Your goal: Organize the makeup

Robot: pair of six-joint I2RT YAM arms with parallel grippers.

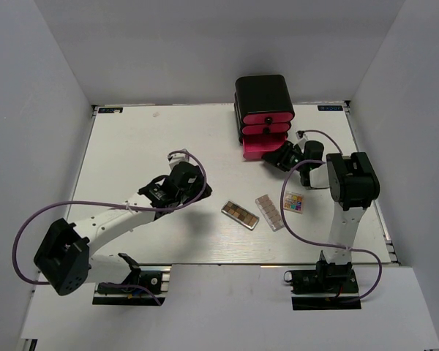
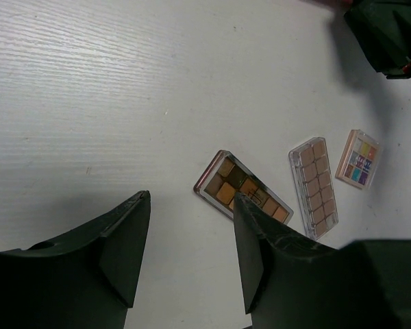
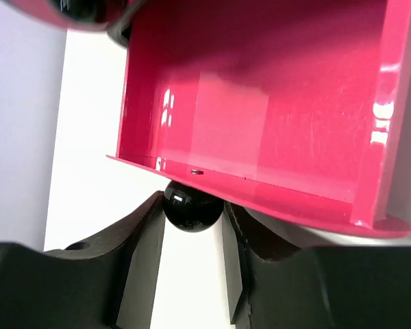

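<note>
Dark blunt fingers [image 2: 123, 240] of the left pincer [image 2: 190, 205] are filling the bottom of the left wrist view. They are standing well apart with only white desk [image 2: 109, 82] showing between them, so this pincer is released and gripping nothing. Just beyond its fingertips a brown rectangular palette [image 2: 243, 186] with tan and dark pans is lying flat and slantwise. Close beside it, not touching, a clear pinkish palette [image 2: 314, 186] with two rows of beige pans is lying flat too. A small square multicolour palette [image 2: 358, 159] is resting just past that one. From above, the three are sitting in a loose row between the two arms: the brown rectangular palette [image 1: 240, 214] on the left, the clear pinkish palette [image 1: 269, 212] next, and the small square multicolour palette [image 1: 293, 202] nearest the right arm. The left pincer [image 1: 194, 183] is hanging to the left of the row, apart from it. At the far edge of the desk [image 1: 146, 146] a black box [image 1: 263, 93] with glossy pink drawers is standing, its lowest pink drawer [image 1: 260, 150] jutting out toward the arms. The right pincer [image 1: 282, 156] is reaching to that drawer's front. In its own wrist view the right pincer [image 3: 192, 205] is clenched on the black round knob [image 3: 190, 211] of the pink drawer [image 3: 260, 116], one finger pressing each side.
</note>
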